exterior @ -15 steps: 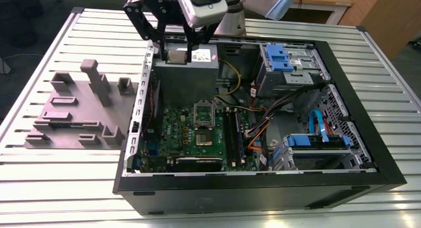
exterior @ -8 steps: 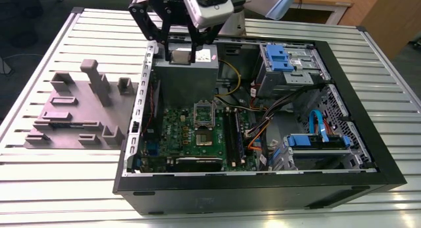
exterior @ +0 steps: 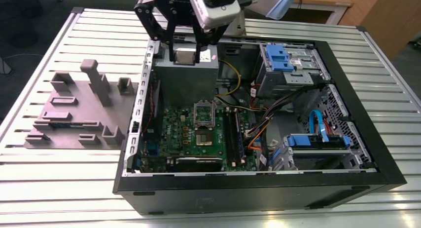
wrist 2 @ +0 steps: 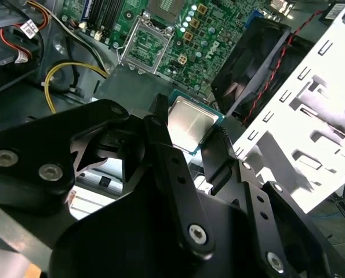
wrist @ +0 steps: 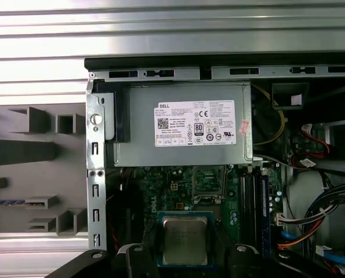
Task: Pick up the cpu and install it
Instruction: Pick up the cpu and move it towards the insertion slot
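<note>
Above the grey power supply (exterior: 186, 76), inside the open computer case (exterior: 257, 186), the cpu (wrist: 185, 240) is held level in the gripper (exterior: 188, 53). The fingers (wrist 2: 160, 124) are closed to the chip's width and pressed on two opposite edges. Its metal top is seen uncovered in both wrist views. Whether the chip clears the supply cannot be told. The socket frame (exterior: 204, 114) is seen on the motherboard (exterior: 181, 127) just beside the supply, apart from the chip.
</note>
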### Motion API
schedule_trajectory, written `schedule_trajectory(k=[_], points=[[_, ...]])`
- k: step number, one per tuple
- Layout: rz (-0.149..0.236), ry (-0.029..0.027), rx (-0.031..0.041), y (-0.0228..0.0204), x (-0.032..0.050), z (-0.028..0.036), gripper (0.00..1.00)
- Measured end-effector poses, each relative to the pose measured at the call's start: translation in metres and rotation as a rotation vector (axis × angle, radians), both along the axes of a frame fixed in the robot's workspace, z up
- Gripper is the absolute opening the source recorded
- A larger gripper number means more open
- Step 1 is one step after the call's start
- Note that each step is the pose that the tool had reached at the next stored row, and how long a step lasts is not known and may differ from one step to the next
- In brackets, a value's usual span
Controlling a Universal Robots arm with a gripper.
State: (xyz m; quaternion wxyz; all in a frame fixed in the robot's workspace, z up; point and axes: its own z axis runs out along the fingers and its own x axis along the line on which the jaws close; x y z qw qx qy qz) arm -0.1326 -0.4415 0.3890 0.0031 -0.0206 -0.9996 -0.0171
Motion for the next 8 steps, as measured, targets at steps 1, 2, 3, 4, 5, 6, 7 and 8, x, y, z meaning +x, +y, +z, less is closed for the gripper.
schedule_trajectory(k=[1,2,3,4,5,6,7,8], points=[[-0.001,0.0000,0.0001,-0.0001,0.0010,0.0000,0.47],[-0.001,0.0000,0.0000,-0.0001,0.0020,-0.0001,0.47],[-0.002,0.0000,0.0000,-0.0002,0.0029,0.0000,0.47],[-0.002,0.0000,0.0000,-0.0002,0.0039,-0.0001,0.47],[-0.003,0.0000,0.0001,-0.0003,0.0048,-0.0001,0.47],[-0.003,0.0000,0.0001,-0.0003,0.0058,-0.0001,0.47],[-0.004,0.0000,0.0001,-0.0004,0.0068,-0.0001,0.47],[-0.005,0.0000,0.0001,-0.0005,0.0080,-0.0001,0.47]])
